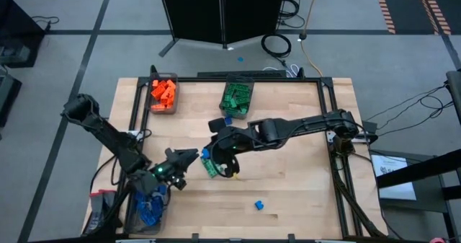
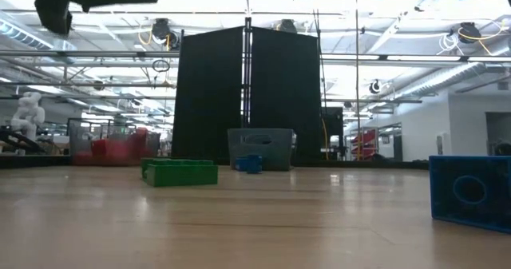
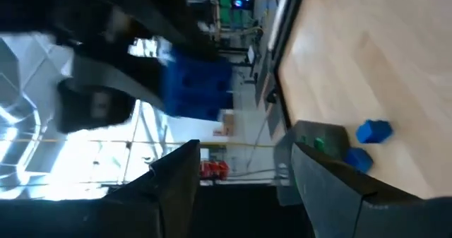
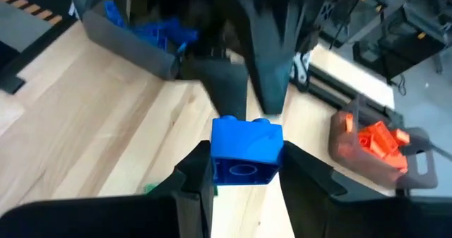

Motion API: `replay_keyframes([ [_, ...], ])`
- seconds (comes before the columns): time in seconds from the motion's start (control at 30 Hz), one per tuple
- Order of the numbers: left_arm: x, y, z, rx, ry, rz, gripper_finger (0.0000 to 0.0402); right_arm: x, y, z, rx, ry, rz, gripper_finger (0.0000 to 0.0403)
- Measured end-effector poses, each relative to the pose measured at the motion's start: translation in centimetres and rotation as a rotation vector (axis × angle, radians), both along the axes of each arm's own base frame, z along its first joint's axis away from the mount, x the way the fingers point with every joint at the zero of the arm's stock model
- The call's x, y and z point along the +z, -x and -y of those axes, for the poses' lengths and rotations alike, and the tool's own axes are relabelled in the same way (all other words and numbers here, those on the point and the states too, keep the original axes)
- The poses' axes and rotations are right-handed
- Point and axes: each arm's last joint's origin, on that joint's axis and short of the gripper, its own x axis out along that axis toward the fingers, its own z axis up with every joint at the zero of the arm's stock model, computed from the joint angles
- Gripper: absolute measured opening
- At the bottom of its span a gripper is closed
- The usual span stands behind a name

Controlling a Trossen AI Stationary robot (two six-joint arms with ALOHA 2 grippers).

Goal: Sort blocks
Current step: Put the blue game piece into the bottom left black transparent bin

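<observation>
The right gripper (image 4: 244,169) pinches a blue block (image 4: 246,150); the left gripper (image 1: 181,164), spread beside it, risks a fumbled handover.

Orange blocks (image 1: 163,92) fill the bin at the table's far left, green blocks (image 1: 237,99) the bin beside it, and blue blocks (image 1: 150,205) the near-left bin. One blue block (image 4: 246,151), studs up, sits clamped in the right pincer (image 4: 244,169) above mid-table. A green block (image 1: 211,169) lies just below; a lone blue block (image 1: 258,205) lies nearer the front.
</observation>
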Motion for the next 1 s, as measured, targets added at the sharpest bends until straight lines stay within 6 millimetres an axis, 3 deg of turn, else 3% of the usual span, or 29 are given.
replay_keyframes([
  [0.27,2.1,-0.3,0.4,-0.09,0.011,0.09,0.0224,0.0,0.0,-0.1,0.021,-0.013,-0.006,0.0107],
  [0.43,2.0,-0.4,0.6,-0.191,0.005,0.084,0.0224,0.2,-0.1,-0.1,0.032,-0.002,0.019,0.0107],
  [1.0,2.5,-1.3,-0.1,-0.243,-0.263,0.003,0.0224,0.5,-0.4,-0.3,0.108,-0.042,0.062,0.0107],
])
